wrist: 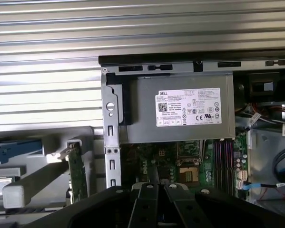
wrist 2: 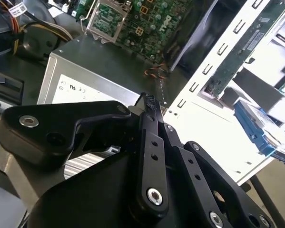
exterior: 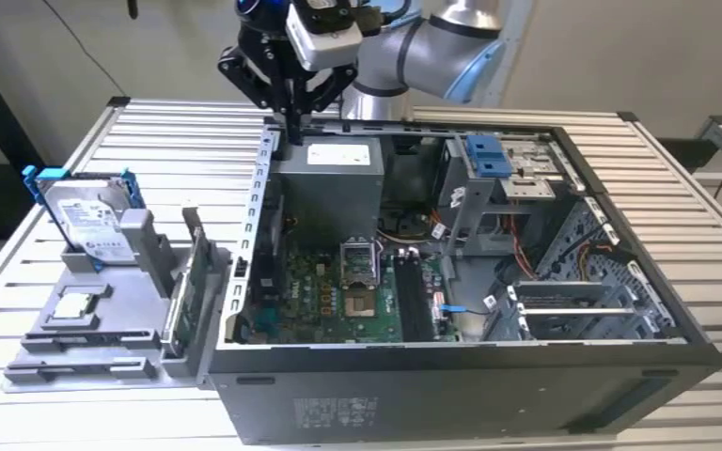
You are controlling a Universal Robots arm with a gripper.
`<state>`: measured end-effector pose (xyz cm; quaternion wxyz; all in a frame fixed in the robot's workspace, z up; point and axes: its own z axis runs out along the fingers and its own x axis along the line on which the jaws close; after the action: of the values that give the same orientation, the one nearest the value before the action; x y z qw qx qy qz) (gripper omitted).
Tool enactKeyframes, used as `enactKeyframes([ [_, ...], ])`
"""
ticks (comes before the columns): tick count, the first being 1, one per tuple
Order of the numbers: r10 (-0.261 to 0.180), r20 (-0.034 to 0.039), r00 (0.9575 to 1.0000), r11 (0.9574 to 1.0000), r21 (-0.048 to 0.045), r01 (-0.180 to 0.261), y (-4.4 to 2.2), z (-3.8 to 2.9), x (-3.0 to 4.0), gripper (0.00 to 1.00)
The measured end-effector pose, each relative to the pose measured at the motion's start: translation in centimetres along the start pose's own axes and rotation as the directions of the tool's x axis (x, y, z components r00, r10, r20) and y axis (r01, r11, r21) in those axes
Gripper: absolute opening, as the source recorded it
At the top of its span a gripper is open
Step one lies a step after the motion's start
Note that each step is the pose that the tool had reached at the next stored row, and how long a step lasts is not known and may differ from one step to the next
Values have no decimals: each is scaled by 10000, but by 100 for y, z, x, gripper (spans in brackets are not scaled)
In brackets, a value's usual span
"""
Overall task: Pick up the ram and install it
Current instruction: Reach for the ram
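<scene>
Jaws pinched together, nothing btwn; above case [exterior: 462, 381] edge, just beside PSU [exterior: 336, 188]

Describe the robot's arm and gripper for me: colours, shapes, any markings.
The arm is a silver-grey tube with blue joint caps. The gripper is matt black: flat linkage bars pinned with silver screws, tapering towards the tip. A pale grey camera box sits at the wrist.

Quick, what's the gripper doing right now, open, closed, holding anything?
Gripper: shut, with nothing visible in its grasp.
</scene>
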<state>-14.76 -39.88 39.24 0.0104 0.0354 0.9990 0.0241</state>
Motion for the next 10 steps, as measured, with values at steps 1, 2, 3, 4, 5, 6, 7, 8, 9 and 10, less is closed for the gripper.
enactKeyframes([
  [1, 1, 0, 10000, 10000, 1, -1, -1, -1, 18, 11],
  [2, 1, -1, 10000, 10000, 1, -1, -2, -1, 35, 11],
  [3, 1, -1, 10000, 10000, 0, -1, -3, -1, 52, 11],
  [4, 0, -1, 10000, 10000, 1, 0, -5, -2, 68, 11],
  [5, 0, -1, 10000, 10000, 1, 0, -6, -2, 87, 11],
  [6, 0, -1, 10000, 10000, 0, 0, -7, -2, 106, 11],
  [7, -1, -1, 10000, 10000, 1, 1, -9, -3, 125, 11],
  [8, 0, -1, 10000, 10000, 1, 0, -10, -3, 144, 11],
  [9, 0, -1, 10000, 10000, 1, 0, -11, -4, 164, 11],
  [10, 0, -2, 10000, 10000, 1, 0, -13, -4, 184, 11],
])
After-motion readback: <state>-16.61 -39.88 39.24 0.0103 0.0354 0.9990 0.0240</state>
